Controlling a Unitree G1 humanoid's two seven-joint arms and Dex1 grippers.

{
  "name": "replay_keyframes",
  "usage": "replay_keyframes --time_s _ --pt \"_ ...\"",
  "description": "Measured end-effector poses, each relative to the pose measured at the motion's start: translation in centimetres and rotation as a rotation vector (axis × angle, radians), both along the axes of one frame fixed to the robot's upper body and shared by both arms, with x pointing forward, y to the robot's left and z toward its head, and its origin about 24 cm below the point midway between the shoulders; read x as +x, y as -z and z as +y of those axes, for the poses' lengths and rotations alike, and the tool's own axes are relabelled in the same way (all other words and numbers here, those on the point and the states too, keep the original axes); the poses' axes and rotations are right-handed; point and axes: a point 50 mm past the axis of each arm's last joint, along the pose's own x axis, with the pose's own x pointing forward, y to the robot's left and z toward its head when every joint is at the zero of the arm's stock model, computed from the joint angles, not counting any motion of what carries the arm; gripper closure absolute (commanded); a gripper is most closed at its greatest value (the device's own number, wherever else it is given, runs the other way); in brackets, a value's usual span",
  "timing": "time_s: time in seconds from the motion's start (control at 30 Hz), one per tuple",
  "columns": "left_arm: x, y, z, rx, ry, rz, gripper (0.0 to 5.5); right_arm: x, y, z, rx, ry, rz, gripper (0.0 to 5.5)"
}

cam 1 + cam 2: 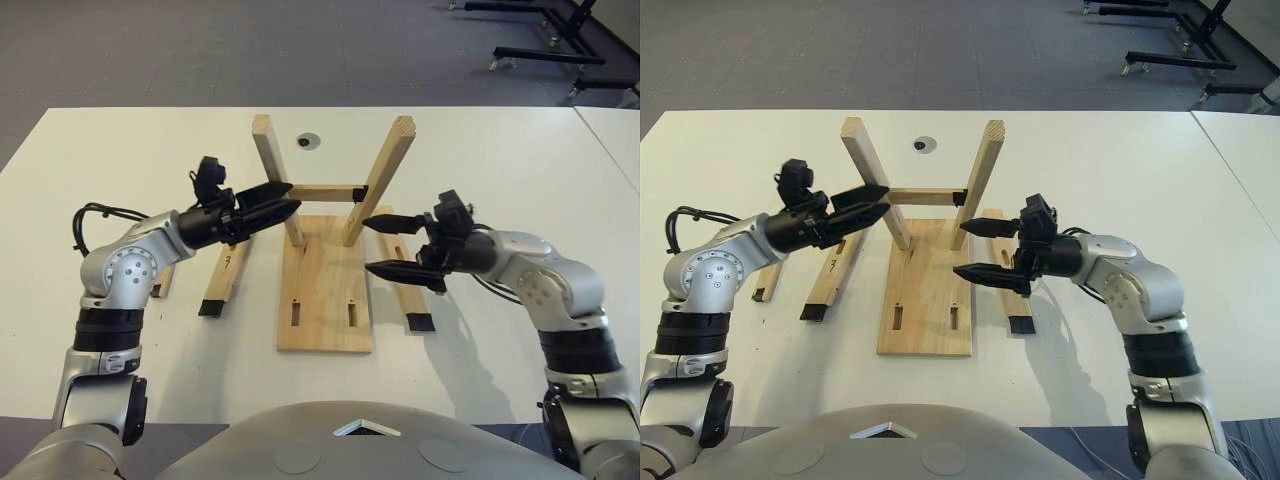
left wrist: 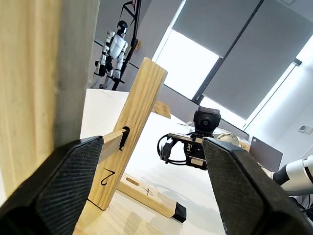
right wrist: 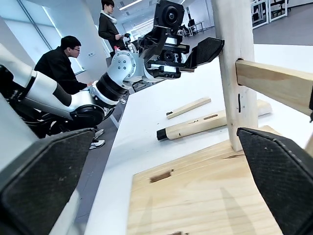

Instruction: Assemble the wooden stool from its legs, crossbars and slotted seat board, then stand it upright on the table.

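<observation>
My left claw [image 1: 293, 197] hung partly open by the left upright leg [image 1: 268, 148], level with the crossbar [image 1: 322, 192]. It gripped nothing, and I could not tell whether a finger touched the leg. My right claw [image 1: 367, 245] gaped wide and held nothing. Its upper fingertip sat close to the foot of the right upright leg [image 1: 385, 170], and its lower one hung over the edge of the seat board [image 1: 325, 305].

The board lay flat on the table [image 1: 120, 160], with both legs standing in it, leaning apart and joined by the crossbar. A loose leg [image 1: 222, 282] lay to the left of the board and another loose leg [image 1: 412, 302] to the right.

From the head camera, my left arm half hid a thin piece [image 1: 162, 282] farther left. The right wrist camera showed it as a slim bar [image 3: 188, 107] lying beyond that loose leg, and also an open slot [image 3: 160, 176] in the board. The left wrist camera showed the crossbar end seated in the right leg's notch [image 2: 123, 138].
</observation>
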Motion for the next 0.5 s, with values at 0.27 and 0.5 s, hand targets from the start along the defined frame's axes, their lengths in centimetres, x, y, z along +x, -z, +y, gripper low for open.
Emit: replay_keyframes --time_s 0.27,0.5 --pt "-3.3 -2.2 3.9 0.009 -0.158 -0.110 1.80 -1.6 -4.5 -3.3 0.125 0.227 -0.149 0.14" --pt "-1.7 -1.4 11.1 0.446 -0.891 -0.147 1.80 -3.5 -6.5 -4.9 0.204 0.494 -0.214 0.14"
